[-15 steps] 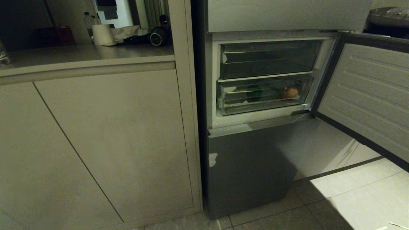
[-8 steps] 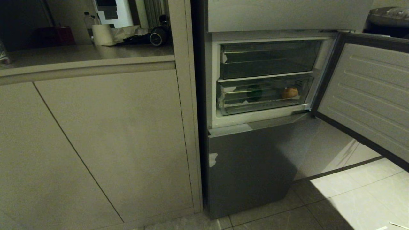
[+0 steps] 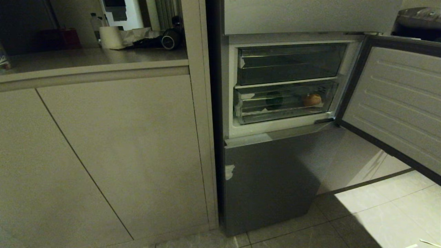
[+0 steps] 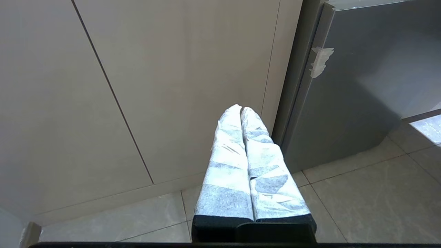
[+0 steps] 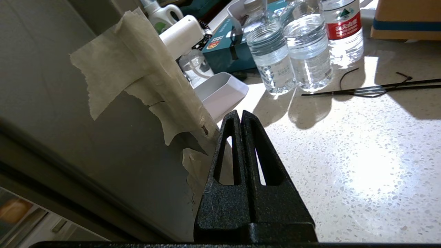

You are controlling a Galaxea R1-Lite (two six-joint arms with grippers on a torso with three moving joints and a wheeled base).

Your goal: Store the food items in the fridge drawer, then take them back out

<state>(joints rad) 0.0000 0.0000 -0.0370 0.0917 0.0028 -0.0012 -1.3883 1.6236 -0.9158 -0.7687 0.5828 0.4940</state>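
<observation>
The fridge's middle door stands swung open to the right. Inside, the lower clear fridge drawer is pushed in. A small orange-brown food item lies at its right end, and shows dimly in the right wrist view as well. A dark green round thing sits left of it. My right gripper is shut and empty, outside the head view, close to a grey fridge panel patched with torn tape. My left gripper, wrapped in white tape, is shut and empty, parked low before the beige cabinet.
An upper clear bin sits above the drawer. Beige cabinets stand left of the fridge, and the grey lower fridge door is closed. Beyond the right gripper, a speckled counter carries water bottles, a white tub and black cable ties.
</observation>
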